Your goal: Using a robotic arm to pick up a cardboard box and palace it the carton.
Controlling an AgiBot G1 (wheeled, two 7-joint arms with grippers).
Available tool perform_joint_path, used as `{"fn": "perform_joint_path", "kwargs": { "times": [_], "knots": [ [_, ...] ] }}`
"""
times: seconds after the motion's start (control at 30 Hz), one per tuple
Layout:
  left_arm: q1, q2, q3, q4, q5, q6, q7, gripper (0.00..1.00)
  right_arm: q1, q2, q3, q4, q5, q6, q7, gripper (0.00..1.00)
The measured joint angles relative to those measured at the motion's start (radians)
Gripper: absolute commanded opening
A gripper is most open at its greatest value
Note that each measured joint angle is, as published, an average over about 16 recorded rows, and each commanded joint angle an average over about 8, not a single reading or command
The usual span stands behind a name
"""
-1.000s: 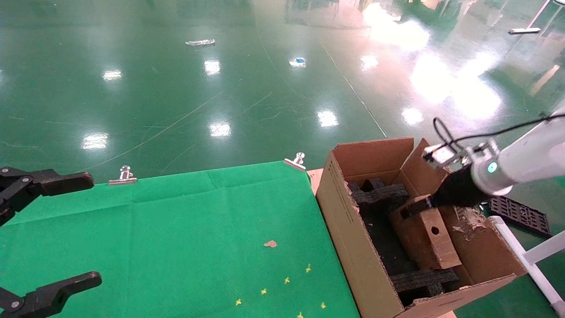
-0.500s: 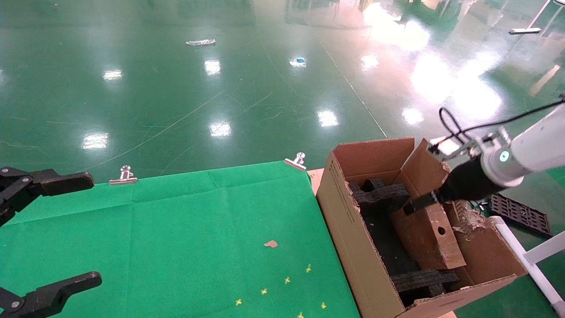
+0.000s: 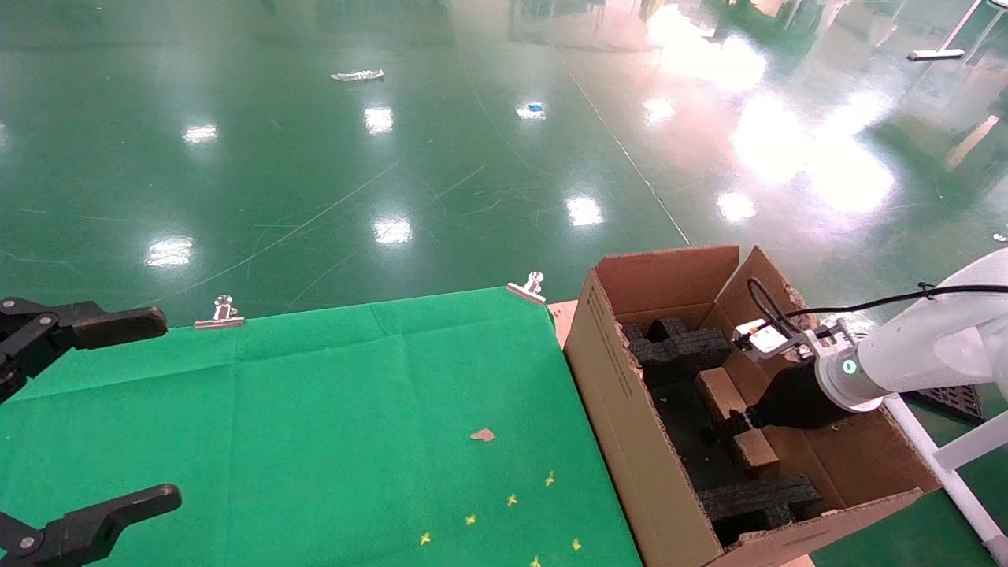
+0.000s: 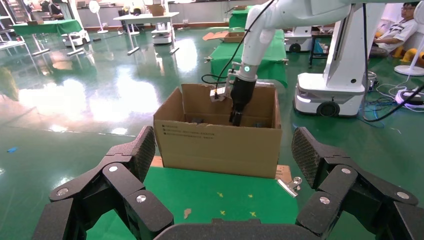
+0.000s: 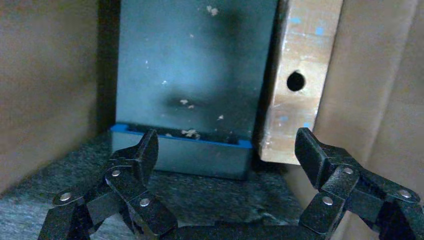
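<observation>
The right tool [image 3: 744, 419] has dropped deep into the carton [image 3: 622, 394], lower right, fingers spread and released; the cardboard box [image 3: 720, 394] now lies inside, apparently placed. The left tool [image 3: 87, 409] waits open, lower left.

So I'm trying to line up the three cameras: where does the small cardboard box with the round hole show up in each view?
Head view: the cardboard box lies inside the carton, at the right claw.
Left wrist view: not visible; the carton's wall hides it.
Right wrist view: the box stands beside a dark block, beyond the open claw.
Shared landmark: the carton.
</observation>
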Motion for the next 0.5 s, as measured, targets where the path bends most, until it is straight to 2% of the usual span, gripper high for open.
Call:
{"fn": "perform_joint_path", "kwargs": {
  "times": [0.23,0.5],
  "knots": [
    [0.000,0.000,0.000,0.000,0.000,0.000,0.000,1.00,0.070,0.038,0.036,0.046,0.047,-0.026,-0.087,1.00],
    [0.000,0.000,0.001,0.000,-0.001,0.000,0.000,1.00,0.179,0.119,0.111,0.156,0.149,-0.079,-0.240,1.00]
  ]
}}
